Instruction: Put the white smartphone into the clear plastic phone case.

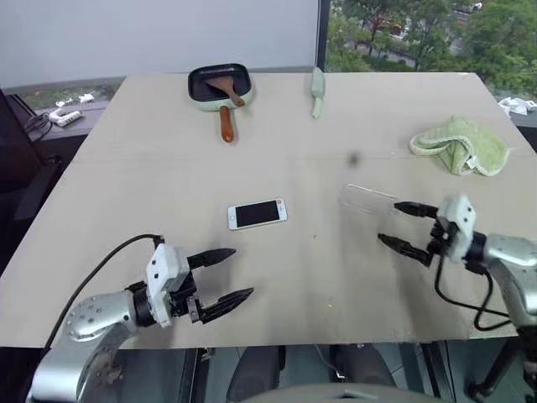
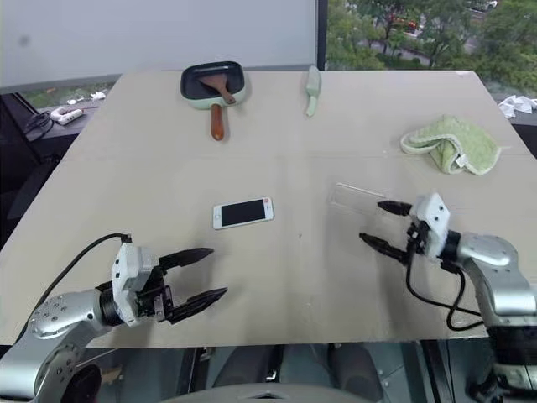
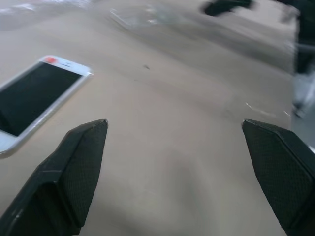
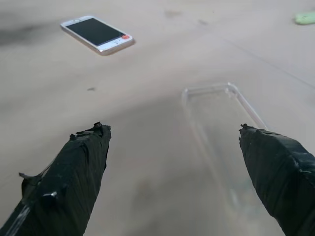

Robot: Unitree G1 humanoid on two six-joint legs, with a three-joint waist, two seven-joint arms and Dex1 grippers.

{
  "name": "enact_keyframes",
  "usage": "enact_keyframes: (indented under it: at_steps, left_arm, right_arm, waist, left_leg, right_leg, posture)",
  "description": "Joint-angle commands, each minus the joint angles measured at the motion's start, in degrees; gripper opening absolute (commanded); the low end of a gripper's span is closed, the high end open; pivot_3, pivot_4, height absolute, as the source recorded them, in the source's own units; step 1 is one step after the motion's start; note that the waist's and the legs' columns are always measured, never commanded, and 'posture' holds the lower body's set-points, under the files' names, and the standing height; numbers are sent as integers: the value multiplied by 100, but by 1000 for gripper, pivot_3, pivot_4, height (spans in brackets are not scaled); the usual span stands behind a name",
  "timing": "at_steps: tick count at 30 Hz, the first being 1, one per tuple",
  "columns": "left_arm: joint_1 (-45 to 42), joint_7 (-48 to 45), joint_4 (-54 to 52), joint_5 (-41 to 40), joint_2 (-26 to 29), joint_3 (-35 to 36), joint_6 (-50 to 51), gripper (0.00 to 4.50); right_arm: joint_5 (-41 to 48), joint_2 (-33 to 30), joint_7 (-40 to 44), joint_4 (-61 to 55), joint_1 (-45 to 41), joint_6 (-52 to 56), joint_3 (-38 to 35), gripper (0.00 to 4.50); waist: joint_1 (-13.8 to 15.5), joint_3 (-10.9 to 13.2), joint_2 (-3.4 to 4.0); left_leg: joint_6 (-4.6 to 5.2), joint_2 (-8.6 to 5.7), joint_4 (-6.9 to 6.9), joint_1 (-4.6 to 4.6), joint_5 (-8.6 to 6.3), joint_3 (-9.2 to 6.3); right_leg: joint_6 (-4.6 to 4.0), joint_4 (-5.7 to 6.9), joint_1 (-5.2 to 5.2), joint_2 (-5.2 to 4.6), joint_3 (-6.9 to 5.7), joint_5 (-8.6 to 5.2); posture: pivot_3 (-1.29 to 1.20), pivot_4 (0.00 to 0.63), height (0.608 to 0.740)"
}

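I find the table (image 1: 277, 277) carrying everything, its near right corner cut off in the head views. Along the far edge sits a black pan (image 1: 220, 84) with a wooden spatula lying in it and a brown handle pointing toward the near edge; beside it, nearer the far edge's middle, lies a pale green utensil (image 1: 317, 91) whose kind I cannot make out. A crumpled green cloth (image 1: 461, 144) lies close to the right edge.

The left gripper (image 1: 225, 275) hovers over the near left part of the table, its two black fingers spread wide, holding nothing. The right gripper (image 1: 396, 223) stands near the right edge, fingers likewise spread wide and empty, its tips just beside the clear plastic phone case (image 1: 367, 198).

The white smartphone (image 1: 257, 213) lies flat, screen up, about mid-table, well apart from the case. The left wrist view cuts off one end of it but shows a small red mark at the other end; the right wrist view shows it whole.

In the head views the case is only a faint outline. The right wrist view shows its raised rim and rounded corners clearly, lying open side up between that gripper's fingers, with its near end fading out of legibility.
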Motion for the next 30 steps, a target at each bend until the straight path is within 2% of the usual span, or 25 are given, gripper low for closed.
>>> enact_keyframes:
  at_steps: [1,6,7,8,10,14,17,23,30]
  left_arm:
    - [-130,-224,77,-316,136,260,76,4476]
    - [-151,-561,74,-619,337,532,199,4476]
    - [-171,-563,89,-646,358,562,221,4500]
    - [-186,-561,101,-651,370,575,229,4500]
    - [-250,-533,164,-662,385,634,259,4500]
    - [-342,-552,227,-725,389,677,321,4500]
    - [-435,-581,273,-732,345,661,297,4500]
    - [-759,-456,354,-851,199,675,336,4500]
    - [-1013,-458,452,-815,169,583,312,4500]
  right_arm:
    - [-459,-10,49,574,-378,-277,320,4500]
    - [-982,-21,6,1508,-1066,21,740,4500]
    - [-1052,-39,25,1613,-1141,139,814,4105]
    - [-1091,-44,26,1690,-1195,207,856,3971]
    - [-1071,-73,200,1713,-1262,427,955,3270]
    - [-1054,-65,357,1700,-1294,523,1032,1432]
    - [-1044,-25,364,1711,-1285,508,1013,38]
    - [-1021,-19,367,1626,-1186,482,951,38]
    - [-470,31,716,678,-779,359,693,38]
  waist:
    - [-5,1,0]
    - [-71,5,2]
    - [-77,5,1]
    - [-78,4,0]
    - [-71,3,0]
    - [-43,-6,-15]
    - [-56,-6,-16]
    - [-56,-7,-16]
    - [-50,-5,-12]
  left_leg:
    - [0,0,0,-4,0,-4]
    - [0,0,-2,-6,0,-2]
    - [0,1,-2,-3,0,1]
    - [0,2,-2,1,0,2]
    - [0,3,-1,5,0,0]
    - [0,1,7,11,0,-9]
    - [0,1,4,10,0,-9]
    - [0,1,3,10,0,-11]
    - [-1,1,-1,1,-1,-27]
  right_leg:
    - [1,-1,-1,0,-4,1]
    - [3,0,-6,-3,-2,2]
    - [2,2,-6,-3,2,3]
    - [2,2,-3,-2,2,3]
    - [-2,2,2,-2,1,1]
    - [-19,6,13,-3,-5,-8]
    - [0,3,12,-2,-5,2]
    - [1,5,12,-6,-6,3]
    - [1,3,7,-10,-19,3]
  posture:
    - [0,150,740]
    - [0,150,740]
    - [0,150,740]
    - [0,150,740]
    - [0,150,740]
    - [0,150,740]
    - [0,150,740]
    - [0,150,740]
    - [0,150,740]
